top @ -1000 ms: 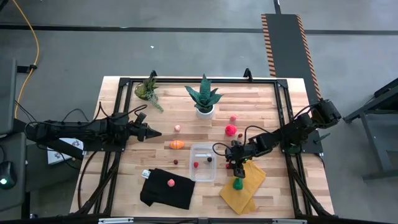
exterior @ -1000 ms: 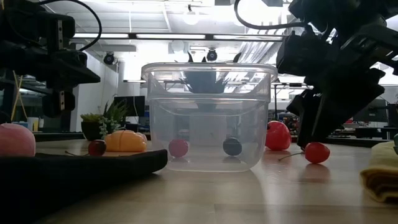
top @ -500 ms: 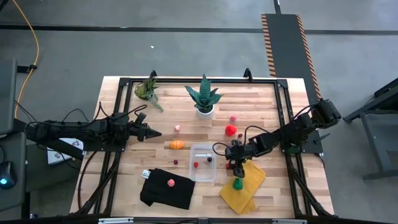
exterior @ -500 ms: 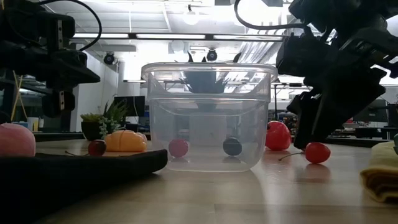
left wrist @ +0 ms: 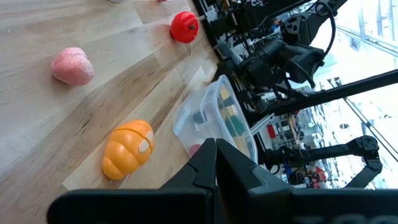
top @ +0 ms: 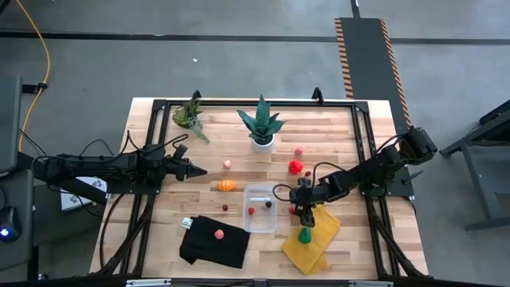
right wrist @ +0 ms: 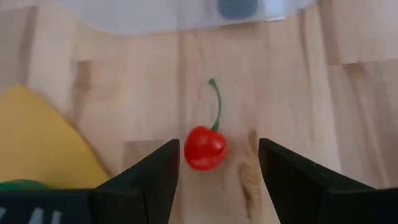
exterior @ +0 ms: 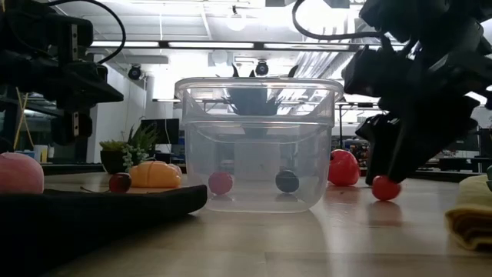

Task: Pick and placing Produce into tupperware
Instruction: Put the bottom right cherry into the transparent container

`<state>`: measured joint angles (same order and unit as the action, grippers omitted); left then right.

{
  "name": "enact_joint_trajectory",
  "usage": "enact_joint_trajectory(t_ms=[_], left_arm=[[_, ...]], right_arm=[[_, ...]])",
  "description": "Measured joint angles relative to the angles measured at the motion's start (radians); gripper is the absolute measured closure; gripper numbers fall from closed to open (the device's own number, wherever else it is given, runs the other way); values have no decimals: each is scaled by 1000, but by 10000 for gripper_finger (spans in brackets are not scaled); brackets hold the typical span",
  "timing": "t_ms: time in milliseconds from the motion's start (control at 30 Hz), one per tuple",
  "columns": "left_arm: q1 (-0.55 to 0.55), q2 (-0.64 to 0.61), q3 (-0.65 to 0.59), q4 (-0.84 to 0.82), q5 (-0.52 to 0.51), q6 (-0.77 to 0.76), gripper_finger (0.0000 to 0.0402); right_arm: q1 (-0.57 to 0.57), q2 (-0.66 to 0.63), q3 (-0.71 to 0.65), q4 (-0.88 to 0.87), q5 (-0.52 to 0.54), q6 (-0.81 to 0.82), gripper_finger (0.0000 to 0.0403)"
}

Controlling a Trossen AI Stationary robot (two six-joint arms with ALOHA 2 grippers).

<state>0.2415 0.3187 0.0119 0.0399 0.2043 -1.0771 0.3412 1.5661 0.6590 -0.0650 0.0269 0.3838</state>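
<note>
My right gripper (right wrist: pixel 216 171) hung low over the table (top: pixel 335 127), just to the right of the tupperware (top: pixel 260 207), with its fingers (right wrist: pixel 152 177) spread to either side of a small red cherry (right wrist: pixel 205 148) and touching neither side of it. The cherry lay on the bare wood between the container and the yellow cloth (top: pixel 315 239), where a green piece (top: pixel 304 235) sat. Inside the tupperware lay a red piece (top: pixel 251 211) and a dark one (top: pixel 268 203). My left gripper (top: pixel 195 170) waited over the left half of the table, fingers pressed together, near the orange piece (top: pixel 226 186). A pink piece (top: pixel 218 233) rested on the black cloth (top: pixel 213 241).
</note>
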Motion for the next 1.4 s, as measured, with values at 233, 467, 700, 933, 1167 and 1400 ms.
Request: enact_joint_trajectory(t_ms=[233, 467, 700, 933, 1167, 1400], left_arm=[[0, 0, 0, 0, -2, -1, 401], [0, 0, 0, 0, -3, -2, 401], [0, 0, 0, 0, -3, -4, 401], [0, 0, 0, 0, -3, -5, 401], [0, 0, 0, 2, 10, -13, 401], [0, 0, 0, 2, 12, -18, 401]], right_arm=[[0, 0, 0, 6, 37, 0, 194], [0, 0, 0, 15, 33, -9, 194], [0, 0, 0, 21, 24, -3, 194], [0, 28, 0, 22, 14, -4, 194], [7, 66, 0, 89, 37, 8, 194], [6, 66, 9, 65, 45, 0, 215]])
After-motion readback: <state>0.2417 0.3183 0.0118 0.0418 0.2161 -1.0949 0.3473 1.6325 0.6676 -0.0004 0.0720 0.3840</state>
